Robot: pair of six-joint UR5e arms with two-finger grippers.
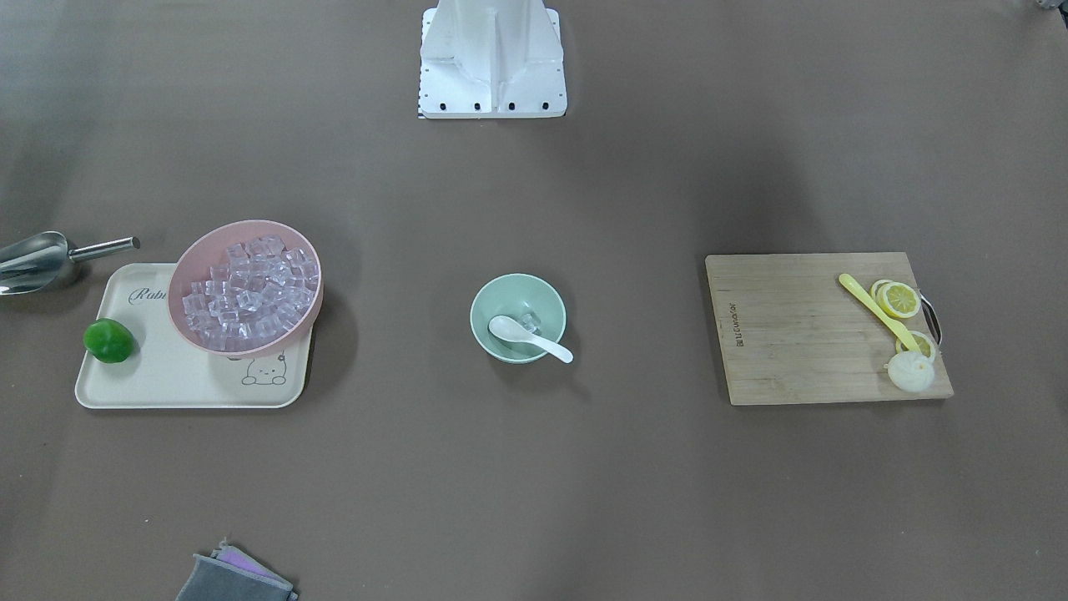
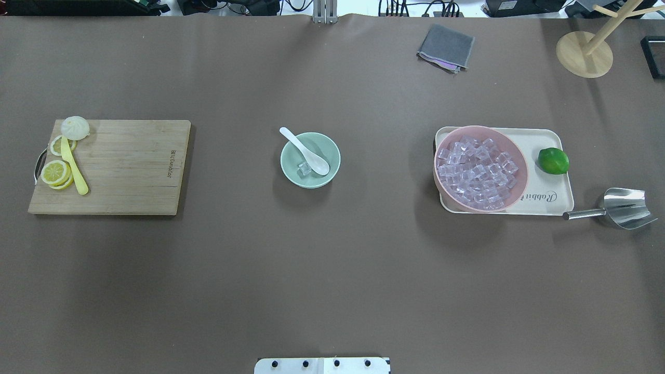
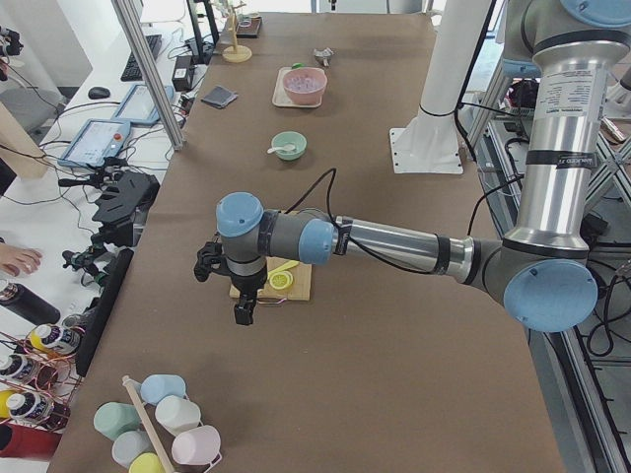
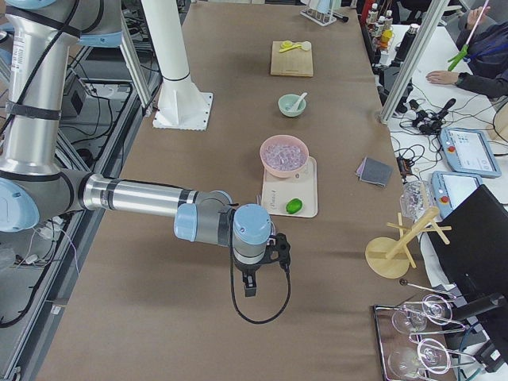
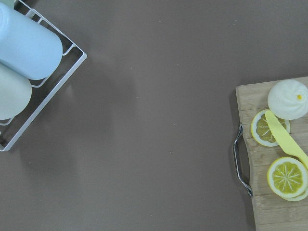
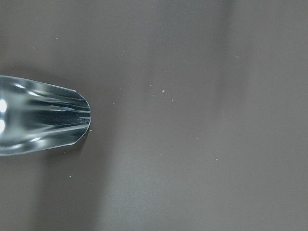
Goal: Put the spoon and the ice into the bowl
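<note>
The mint-green bowl (image 2: 284,158) stands at the table's middle, also in the front view (image 1: 477,313). The white spoon (image 2: 306,151) lies in it with its handle over the rim, as the front view (image 1: 521,334) shows too. One clear ice cube (image 2: 304,168) lies in the bowl beside the spoon. Many more cubes (image 2: 478,169) fill the pink bowl (image 2: 522,174). My left gripper (image 3: 244,313) hangs by the cutting board's end. My right gripper (image 4: 250,287) hangs beyond the tray. Both show only in side views, so I cannot tell whether they are open or shut.
A cutting board (image 2: 124,166) on my left holds lemon slices, a bun and a yellow knife (image 2: 72,166). On my right a tray (image 2: 545,137) holds the pink bowl and a lime (image 2: 553,160). A steel scoop (image 2: 623,208) lies beside it. A grey cloth (image 2: 446,48) lies far back.
</note>
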